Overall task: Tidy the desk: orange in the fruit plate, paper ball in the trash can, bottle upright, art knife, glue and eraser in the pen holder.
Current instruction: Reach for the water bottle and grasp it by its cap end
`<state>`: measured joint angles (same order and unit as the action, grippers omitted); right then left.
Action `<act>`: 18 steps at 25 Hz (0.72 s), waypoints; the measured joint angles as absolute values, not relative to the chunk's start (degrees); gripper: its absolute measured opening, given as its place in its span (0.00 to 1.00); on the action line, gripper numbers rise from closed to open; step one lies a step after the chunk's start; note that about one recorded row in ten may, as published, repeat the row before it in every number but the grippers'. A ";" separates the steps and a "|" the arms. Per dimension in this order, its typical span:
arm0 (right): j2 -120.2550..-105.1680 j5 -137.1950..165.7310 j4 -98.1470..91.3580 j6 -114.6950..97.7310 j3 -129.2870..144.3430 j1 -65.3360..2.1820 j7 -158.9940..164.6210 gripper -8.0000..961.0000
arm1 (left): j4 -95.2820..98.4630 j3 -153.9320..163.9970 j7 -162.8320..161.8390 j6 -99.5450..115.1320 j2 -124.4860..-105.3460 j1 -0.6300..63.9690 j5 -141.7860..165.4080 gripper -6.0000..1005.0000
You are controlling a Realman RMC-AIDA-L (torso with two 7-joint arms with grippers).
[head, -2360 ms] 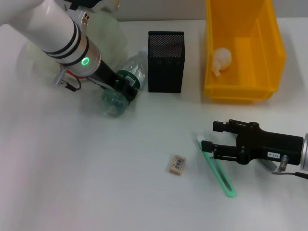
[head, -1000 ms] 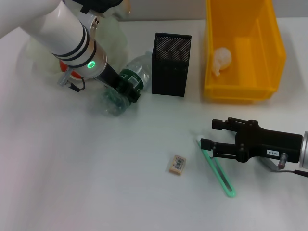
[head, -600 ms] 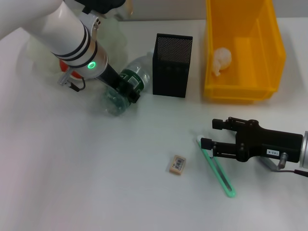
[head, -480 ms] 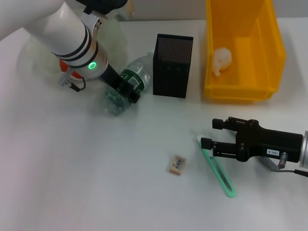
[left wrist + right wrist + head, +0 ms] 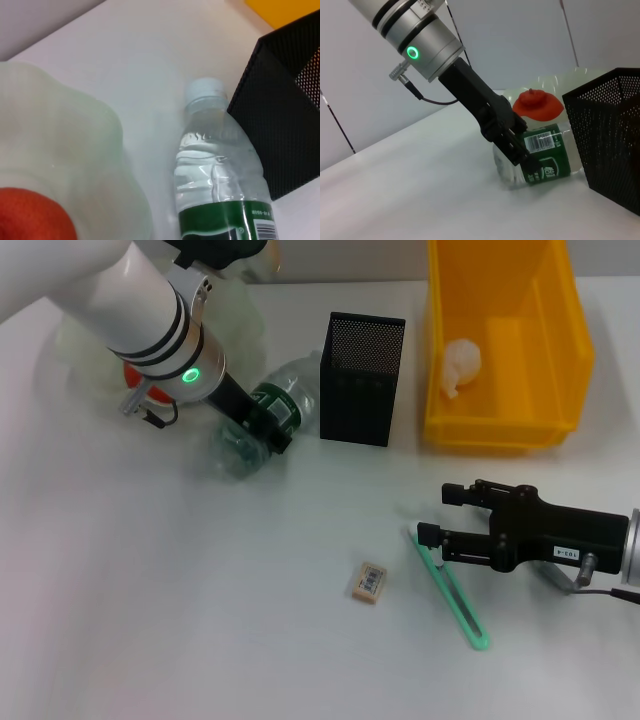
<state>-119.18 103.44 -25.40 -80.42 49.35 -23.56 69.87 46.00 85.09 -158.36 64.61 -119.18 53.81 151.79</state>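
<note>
Where bottle abuts pen holder

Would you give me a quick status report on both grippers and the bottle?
Left gripper clamped on the bottle, which lies on its side. Right gripper open, hovering over the green art knife. Pen holder touching the bottle's neck.
</note>
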 joint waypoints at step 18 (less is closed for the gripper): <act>-119.18 103.45 -25.40 -79.73 49.30 -24.06 69.85 0.81 | 49.13 85.08 -157.76 66.23 -118.91 52.43 152.34 0.78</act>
<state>-119.18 103.45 -25.40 -79.73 49.31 -24.06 69.85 49.13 85.07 -157.76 66.23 -118.91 52.44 152.34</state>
